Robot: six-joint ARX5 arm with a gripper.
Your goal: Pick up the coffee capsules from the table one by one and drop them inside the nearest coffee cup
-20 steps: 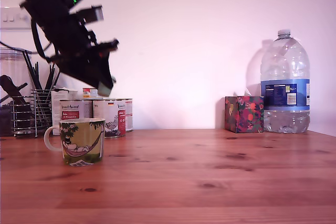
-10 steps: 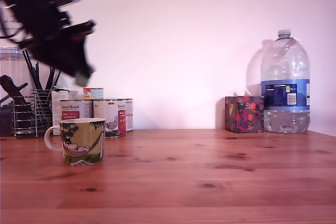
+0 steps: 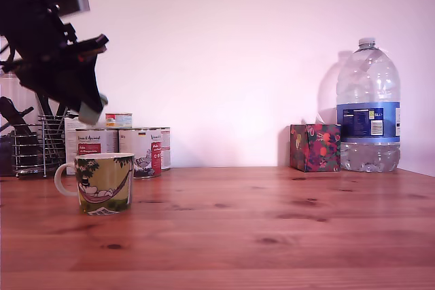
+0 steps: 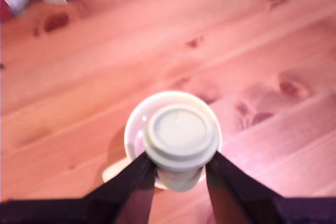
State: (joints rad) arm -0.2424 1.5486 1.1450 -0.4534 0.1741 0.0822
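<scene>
Moved: over the last second I see the arm has swung toward the exterior view's left, so the gripper [image 3: 90, 109] now hangs above the coffee cup [image 3: 103, 183] rather than out past its rim.
Far left, exterior view: a wire utensil rack [image 3: 37, 144] stands behind the cup, with printed tins [image 3: 139, 151] just to its right.
Cup: upright on the tabletop [image 3: 272, 229], handle toward the exterior view's left. In the wrist view its white rim [image 4: 134, 119] rings the capsule from below, so I judge I am lined up over the mouth.
Capsule: the coffee capsule [image 4: 181, 135] is in the grip, its flat lid facing the wrist camera.
Jaws: clamped on the capsule's sides just under its lid flange.
Handling: I judge the pod very light, with a thin shell that would dent under hard squeezing. The tapered body could slip downward, so the flange is the sensible place for a hold.
Middle: bare wood, and I see no loose capsules in either view.
Right, exterior view: a floral box [image 3: 315, 147] and a large water bottle [image 3: 368, 110], well apart from the cup.
Next: opening here should drop the pod inside.
</scene>
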